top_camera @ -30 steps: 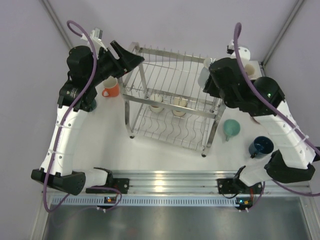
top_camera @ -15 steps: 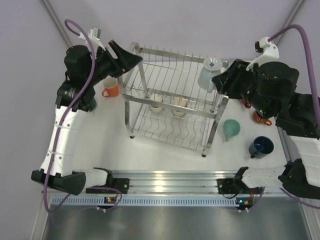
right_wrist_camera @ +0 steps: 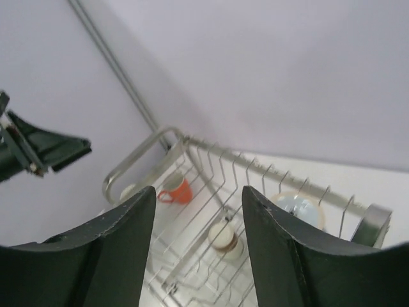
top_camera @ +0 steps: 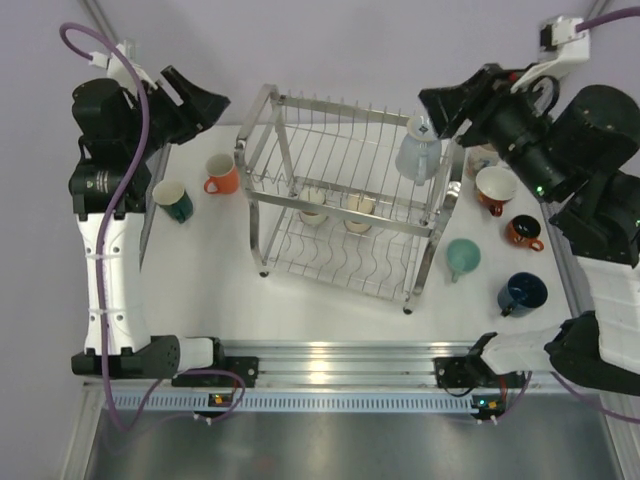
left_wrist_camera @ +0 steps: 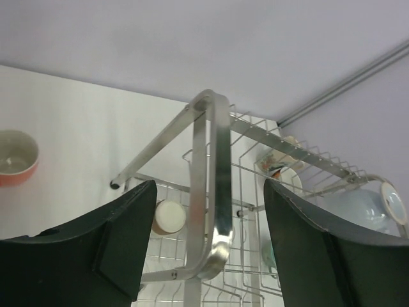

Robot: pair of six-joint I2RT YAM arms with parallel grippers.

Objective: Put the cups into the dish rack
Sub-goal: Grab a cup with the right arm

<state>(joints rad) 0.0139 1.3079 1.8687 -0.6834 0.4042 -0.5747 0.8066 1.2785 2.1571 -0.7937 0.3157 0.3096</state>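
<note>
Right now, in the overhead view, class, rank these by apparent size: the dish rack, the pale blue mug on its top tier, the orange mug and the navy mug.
1. dish rack
2. pale blue mug, though raised nearer the camera
3. navy mug
4. orange mug

No lettering, number or brand can be read in any view. A small dark mark [top_camera: 421, 127] is seen on the upturned base of the pale blue cup [top_camera: 416, 155] on the dish rack [top_camera: 262, 110], just beside the right gripper [top_camera: 440, 108], but it is too small to be made out.
</note>
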